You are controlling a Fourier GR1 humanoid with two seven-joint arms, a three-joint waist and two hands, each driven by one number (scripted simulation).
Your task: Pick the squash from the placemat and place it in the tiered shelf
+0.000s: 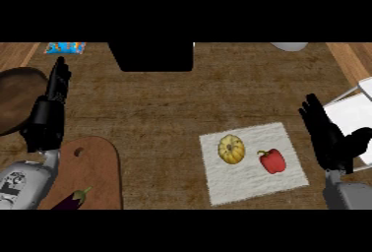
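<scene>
**Squash waits on the mat as both hands hang open**

Forearms rise from the lower edge of the head view, and neither hand holds anything. At the left, the left hand [49, 106] stands with fingers straight and up, resting beside a cutting board [102, 167] that carries an eggplant [73, 199]. Just right of the placemat [251, 165], the right hand [330, 133] is likewise spread, fingers apart, with the pale tiered shelf [356, 115] behind it at the view's right edge.

On the mat's left half lies the squash [232, 149], yellow, ribbed and nearly round. Its slightly longer axis runs away from the robot, toward the top of the view; the ribs seem to meet near its middle, so the stem end probably faces up, though that is too small to tell for sure. Near it, without touching, a red pepper [272, 161] lies on the mat's right half, between the squash and the right hand.

The pick has not yet begun. The right hand looks the better choice, being nearer both squash and shelf. It would do well to pass over the pepper rather than sweep through it, come down from above, and close across the squash's shorter width. On the cloth placemat [181, 98] a round body may roll if nudged.
</scene>
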